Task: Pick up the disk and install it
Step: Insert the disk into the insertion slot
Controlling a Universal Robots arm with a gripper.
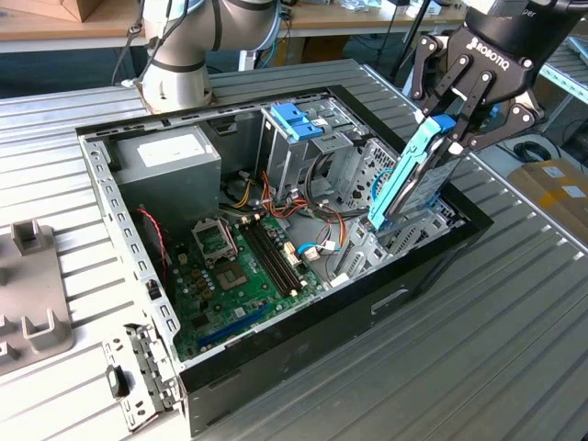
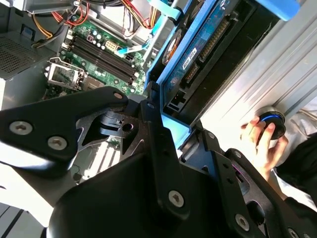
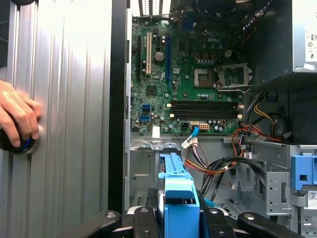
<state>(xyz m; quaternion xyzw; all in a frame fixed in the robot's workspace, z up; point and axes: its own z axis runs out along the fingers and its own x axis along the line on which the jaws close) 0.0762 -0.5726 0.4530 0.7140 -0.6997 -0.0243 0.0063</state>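
Over open case, one gripped disk

One disk is being counted, gripped on edge by one gripper above the case's edge at the exterior view's right; one open computer case is being seen on the slatted table; one green motherboard is being carried on its floor; one grey power supply box is being counted at its far corner; one blue latch is being counted atop one metal cage; one person's hand is being noted in the first wrist view, resting on one dark round knob.
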